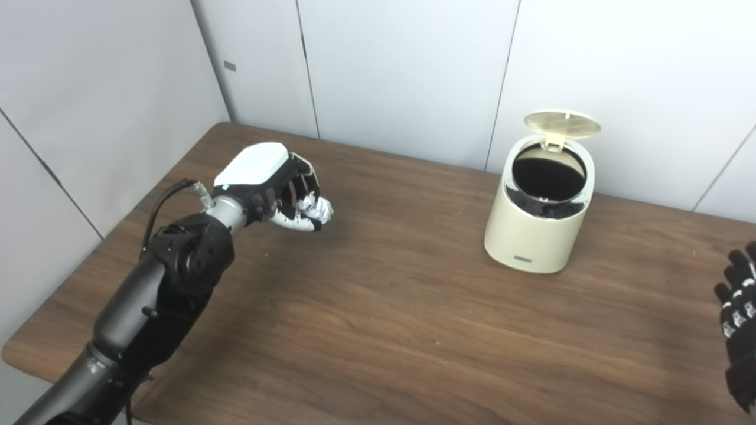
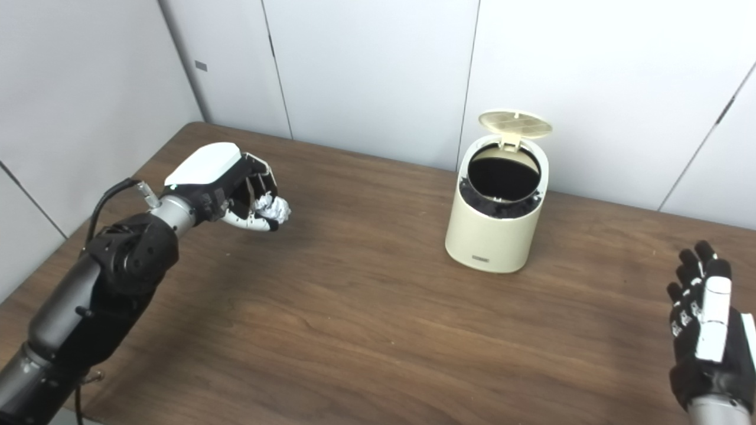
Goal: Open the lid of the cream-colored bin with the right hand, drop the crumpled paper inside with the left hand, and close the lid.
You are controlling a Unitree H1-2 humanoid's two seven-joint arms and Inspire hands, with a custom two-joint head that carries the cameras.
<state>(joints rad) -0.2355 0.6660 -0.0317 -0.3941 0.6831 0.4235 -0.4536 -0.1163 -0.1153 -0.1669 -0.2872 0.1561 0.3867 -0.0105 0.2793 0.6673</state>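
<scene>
While its lid (image 2: 515,124) stands tipped up and back on the rear hinge, the cream-colored bin (image 2: 495,233) sits upright toward the back of the brown wooden worktop (image 2: 378,330), near the pale wall panels (image 2: 366,71). Its round mouth is uncovered and the inside shows dark, with a black liner edge around the rim. A small dark label sits low on the bin's front.

Well apart from the bin, over the worktop's left part, the crumpled paper (image 2: 273,208) is a small white wad held in the left hand (image 2: 227,186). That hand's fingers (image 2: 260,223) are curled around the wad, clamped on it from below and from the side, and the white back of the hand faces up. The wad looks raised above the worktop rather than resting on it. The left arm reaches in from the lower left, with a black cable looping by the wrist.

At the lower right edge, the right hand (image 2: 706,330) is held upright, far from the bin, its fingers (image 2: 688,277) spread apart and holding nothing. It touches neither the bin nor the lid.
</scene>
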